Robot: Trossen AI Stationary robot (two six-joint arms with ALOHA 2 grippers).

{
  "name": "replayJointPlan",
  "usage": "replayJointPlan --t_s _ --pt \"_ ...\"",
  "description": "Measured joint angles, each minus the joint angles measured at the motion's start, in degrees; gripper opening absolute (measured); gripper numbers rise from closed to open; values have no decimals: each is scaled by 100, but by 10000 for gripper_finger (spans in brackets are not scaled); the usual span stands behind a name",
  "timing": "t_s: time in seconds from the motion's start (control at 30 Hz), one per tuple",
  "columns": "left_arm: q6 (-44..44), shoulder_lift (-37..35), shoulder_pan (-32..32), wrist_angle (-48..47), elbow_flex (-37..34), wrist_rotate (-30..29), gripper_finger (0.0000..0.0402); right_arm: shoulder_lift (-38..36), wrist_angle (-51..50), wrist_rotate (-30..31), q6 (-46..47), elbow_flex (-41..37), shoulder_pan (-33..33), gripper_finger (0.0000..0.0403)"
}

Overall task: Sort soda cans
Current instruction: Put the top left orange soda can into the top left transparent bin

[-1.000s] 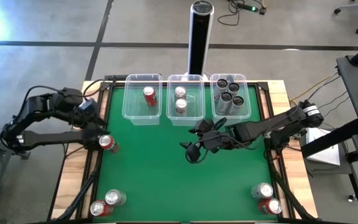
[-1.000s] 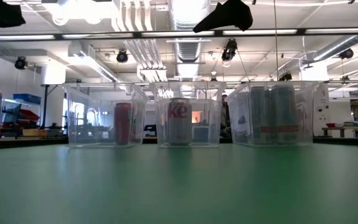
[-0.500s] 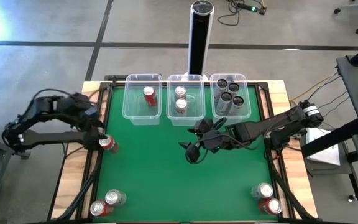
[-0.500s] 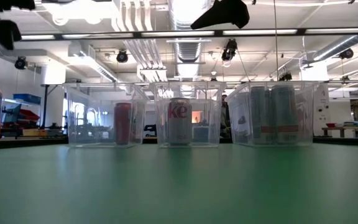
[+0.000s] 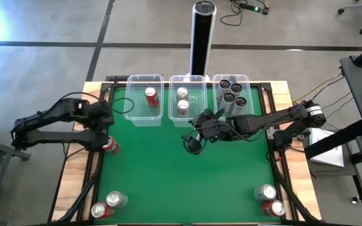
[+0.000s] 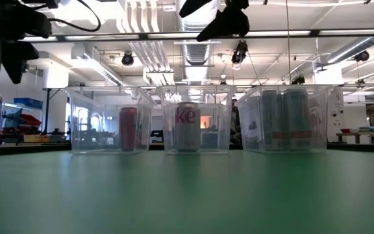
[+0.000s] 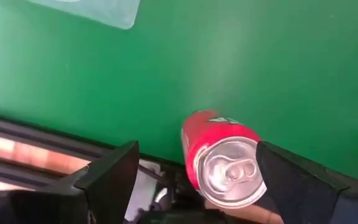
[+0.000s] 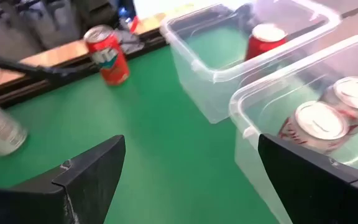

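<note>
A red soda can (image 7: 225, 165) stands upright at the table's left edge (image 5: 109, 145). My left gripper (image 7: 197, 149) hangs open above it, one finger to each side and clear of it; it also shows in the high view (image 5: 104, 119). My right gripper (image 5: 192, 140) hovers open over the mat just in front of the middle tub, with nothing between its fingers (image 8: 191, 146). The left tub (image 5: 144, 100) holds a red can (image 5: 151, 96), the middle tub (image 5: 187, 100) two silver cans (image 5: 182, 107), and the right tub (image 5: 233, 97) several dark-topped silver cans.
A silver can (image 5: 116, 199) and a red can (image 5: 99, 210) stand at the near left corner; another silver can (image 5: 267, 192) and red can (image 5: 274, 207) stand at the near right. A tall black post (image 5: 203, 37) rises behind the tubs. The green mat's middle (image 5: 181, 182) is bare.
My left gripper has swung toward the table's right, from outside the left edge to over the red can, and has come down into the low view. My right gripper has moved toward the far edge, closer to the middle tub. No can has moved.
</note>
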Motion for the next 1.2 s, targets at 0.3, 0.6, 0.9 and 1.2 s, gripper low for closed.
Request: replayJointPlan --t_s 0.3,0.6,0.9,1.2 --pt "714 173 -2 -320 47 364 308 -4 -630 -529 -152 0 -299 364" --pt "1012 466 -59 -310 -221 339 308 -7 -672 -531 -252 -4 -547 364" --pt "972 668 -602 -279 -341 493 308 -8 -930 -547 6 -7 -547 364" --pt "824 879 -1034 -270 -391 279 308 -9 -935 -548 315 -7 -494 364"
